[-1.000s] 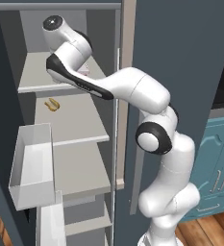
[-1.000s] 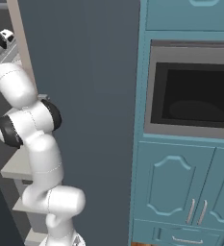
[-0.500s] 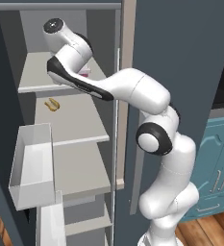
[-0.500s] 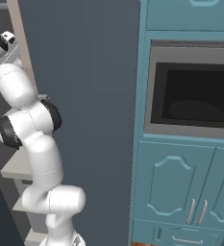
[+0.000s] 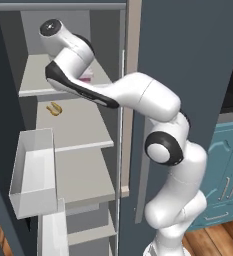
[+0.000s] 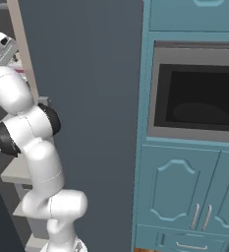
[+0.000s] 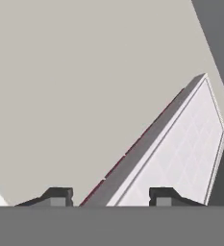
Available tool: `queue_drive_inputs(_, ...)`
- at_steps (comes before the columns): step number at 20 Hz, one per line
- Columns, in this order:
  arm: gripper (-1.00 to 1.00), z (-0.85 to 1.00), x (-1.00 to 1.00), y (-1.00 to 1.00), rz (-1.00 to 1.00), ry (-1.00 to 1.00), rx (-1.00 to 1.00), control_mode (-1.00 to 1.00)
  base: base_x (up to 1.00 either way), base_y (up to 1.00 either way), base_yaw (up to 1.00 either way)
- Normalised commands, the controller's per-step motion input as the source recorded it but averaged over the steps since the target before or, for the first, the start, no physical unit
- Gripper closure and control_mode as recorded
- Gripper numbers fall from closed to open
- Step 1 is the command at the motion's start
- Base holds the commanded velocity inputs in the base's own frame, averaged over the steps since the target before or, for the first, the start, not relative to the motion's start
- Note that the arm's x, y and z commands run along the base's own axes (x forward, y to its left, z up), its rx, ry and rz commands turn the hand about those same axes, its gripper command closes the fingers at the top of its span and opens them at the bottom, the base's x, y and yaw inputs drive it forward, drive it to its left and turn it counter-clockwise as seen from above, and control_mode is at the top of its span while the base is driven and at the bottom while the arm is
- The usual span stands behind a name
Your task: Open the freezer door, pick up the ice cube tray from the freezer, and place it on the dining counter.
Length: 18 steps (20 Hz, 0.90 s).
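Pick step: gripper point(image 7: 108, 196) straddles ice cube tray point(image 7: 180, 149) on freezer point(image 5: 73, 125) shelf; jaws look clamped on it. Next: lift clear, withdraw.

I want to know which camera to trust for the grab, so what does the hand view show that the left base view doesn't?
The hand view alone shows the two dark fingertips straddling the near end of the thin pale-grey gridded ice cube tray, with its dark red edge, lying on the light grey shelf.

The left base view alone shows the white arm reaching into the open freezer, a translucent white bin and a small yellow item.

Both share the top shelf and a bit of the tray.
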Motion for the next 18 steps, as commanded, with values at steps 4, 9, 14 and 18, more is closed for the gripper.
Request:
queue_drive_inputs(4,1.00,0.18,-0.80,0.13,0.08,-0.02,-0.07,-1.00,0.00,0.00,0.00)
queue_drive_inputs(9,1.00,0.22,-1.00,0.00,0.12,-0.04,-0.01,-1.00,0.00,0.00,0.00)
queue_drive_inputs(14,1.00,0.16,-0.91,-0.05,0.09,-0.03,-0.05,-1.00,0.00,0.00,0.00)
queue_drive_inputs(18,1.00,0.13,-0.78,-0.19,0.11,-0.03,-0.10,-1.00,0.00,0.00,0.00)
